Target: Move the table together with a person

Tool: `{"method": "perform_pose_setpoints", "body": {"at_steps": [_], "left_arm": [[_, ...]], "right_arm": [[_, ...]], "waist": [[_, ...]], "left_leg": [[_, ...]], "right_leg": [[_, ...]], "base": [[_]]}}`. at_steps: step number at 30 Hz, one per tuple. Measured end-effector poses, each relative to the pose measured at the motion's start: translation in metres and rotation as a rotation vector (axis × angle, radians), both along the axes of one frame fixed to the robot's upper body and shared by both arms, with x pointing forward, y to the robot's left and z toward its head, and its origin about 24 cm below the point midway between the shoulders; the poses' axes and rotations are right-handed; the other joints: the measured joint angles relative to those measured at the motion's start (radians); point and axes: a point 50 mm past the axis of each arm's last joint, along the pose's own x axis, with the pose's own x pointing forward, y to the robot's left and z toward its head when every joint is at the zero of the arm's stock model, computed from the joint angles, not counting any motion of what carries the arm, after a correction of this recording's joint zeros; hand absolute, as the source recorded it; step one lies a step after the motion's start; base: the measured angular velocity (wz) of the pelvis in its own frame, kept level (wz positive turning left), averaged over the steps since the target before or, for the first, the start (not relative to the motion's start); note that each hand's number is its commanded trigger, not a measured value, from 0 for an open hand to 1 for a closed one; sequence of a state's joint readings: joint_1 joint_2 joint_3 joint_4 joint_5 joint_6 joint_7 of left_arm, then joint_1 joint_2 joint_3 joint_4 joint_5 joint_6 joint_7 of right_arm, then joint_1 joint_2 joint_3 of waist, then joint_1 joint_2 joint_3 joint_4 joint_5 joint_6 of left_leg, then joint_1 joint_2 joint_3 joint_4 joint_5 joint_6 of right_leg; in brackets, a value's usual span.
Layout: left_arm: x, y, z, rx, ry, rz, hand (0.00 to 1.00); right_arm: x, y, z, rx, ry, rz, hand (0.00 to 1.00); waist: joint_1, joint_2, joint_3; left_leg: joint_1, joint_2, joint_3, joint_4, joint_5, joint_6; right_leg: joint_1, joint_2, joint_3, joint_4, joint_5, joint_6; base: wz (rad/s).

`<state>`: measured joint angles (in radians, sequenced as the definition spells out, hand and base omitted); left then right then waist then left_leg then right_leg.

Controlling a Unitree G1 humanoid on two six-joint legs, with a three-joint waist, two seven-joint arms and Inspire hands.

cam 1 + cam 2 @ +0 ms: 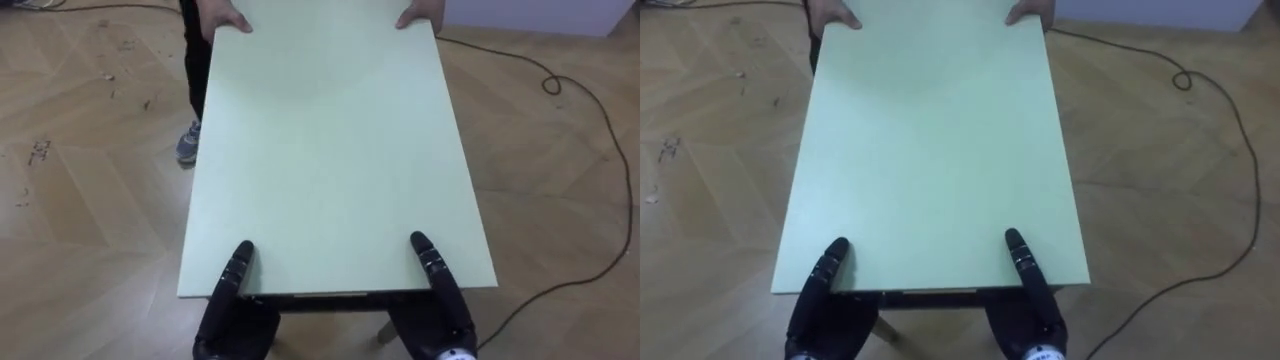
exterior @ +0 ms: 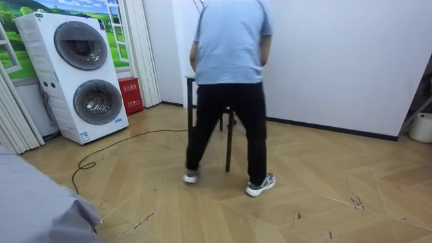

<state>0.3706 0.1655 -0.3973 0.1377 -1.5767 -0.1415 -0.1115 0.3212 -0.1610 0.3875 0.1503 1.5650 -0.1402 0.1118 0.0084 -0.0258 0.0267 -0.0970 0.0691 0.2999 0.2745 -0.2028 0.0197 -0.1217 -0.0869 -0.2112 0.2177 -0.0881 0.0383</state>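
Wood floor (image 1: 80,230) underfoot, apparently carrying: holding table (image 1: 330,150) at 7 o'clock with left hand (image 1: 232,282) and 5 o'clock with right hand (image 1: 441,288), closure beneath untellable, facing person's hands (image 1: 228,20) at 12; setting down remaining.

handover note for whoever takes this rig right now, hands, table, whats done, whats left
Left hand: at the table's near edge, reaching up onto the top; its grip underneath is hidden.
Right hand: the same, near the other corner of that edge.
Person: at the far end, facing the robot, with one hand on each side edge.
Done: both ends are manned.
Unclear: whether the table is off the floor.
Left: carry it together and set it down.
Watch the cable on the floor at the robot's right.
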Motion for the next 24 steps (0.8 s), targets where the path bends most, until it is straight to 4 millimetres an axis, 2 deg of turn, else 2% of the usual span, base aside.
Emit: {"method": "perform_pose_setpoints", "body": {"at_steps": [4, 7, 15, 20, 24], "left_arm": [[0.002, -0.003, 0.002, -0.013, -0.012, 0.016, 1.00], [0.003, -0.003, 0.003, -0.015, -0.019, 0.024, 1.00], [0.004, -0.003, 0.006, -0.012, -0.032, 0.035, 1.00], [0.004, -0.002, 0.005, -0.009, -0.030, 0.033, 1.00], [0.003, -0.002, 0.005, -0.011, -0.028, 0.035, 1.00]], "right_arm": [[0.008, -0.002, 0.004, -0.014, -0.025, 0.012, 1.00], [0.010, -0.002, 0.005, -0.017, -0.033, 0.016, 1.00], [0.016, -0.001, 0.008, -0.018, -0.047, 0.032, 1.00], [0.012, 0.000, 0.006, -0.009, -0.037, 0.025, 1.00], [0.012, 0.001, 0.006, -0.008, -0.038, 0.026, 1.00]], "waist": [[0.023, 0.000, 0.0000], [0.026, 0.001, 0.0003], [0.035, 0.008, 0.0008], [0.041, 0.011, 0.0016], [0.051, 0.029, 0.0024]], "left_leg": [[-0.006, -0.001, -0.017, 0.000, 0.001, -0.001], [-0.005, -0.002, -0.040, -0.002, 0.002, -0.003], [-0.004, -0.013, -0.061, -0.012, 0.002, -0.002], [0.004, -0.016, -0.084, -0.023, 0.003, -0.001], [0.001, -0.017, -0.092, -0.028, 0.003, -0.001]], "right_leg": [[0.004, -0.001, -0.016, -0.001, -0.003, 0.004], [0.016, -0.002, -0.039, -0.001, -0.004, 0.005], [0.021, -0.010, -0.042, 0.001, -0.007, 0.011], [0.038, -0.011, -0.040, 0.000, -0.011, 0.017], [0.038, -0.010, -0.041, -0.001, -0.012, 0.019]], "base": [[0.13], [0.21], [0.09], [0.13], [0.06]]}}
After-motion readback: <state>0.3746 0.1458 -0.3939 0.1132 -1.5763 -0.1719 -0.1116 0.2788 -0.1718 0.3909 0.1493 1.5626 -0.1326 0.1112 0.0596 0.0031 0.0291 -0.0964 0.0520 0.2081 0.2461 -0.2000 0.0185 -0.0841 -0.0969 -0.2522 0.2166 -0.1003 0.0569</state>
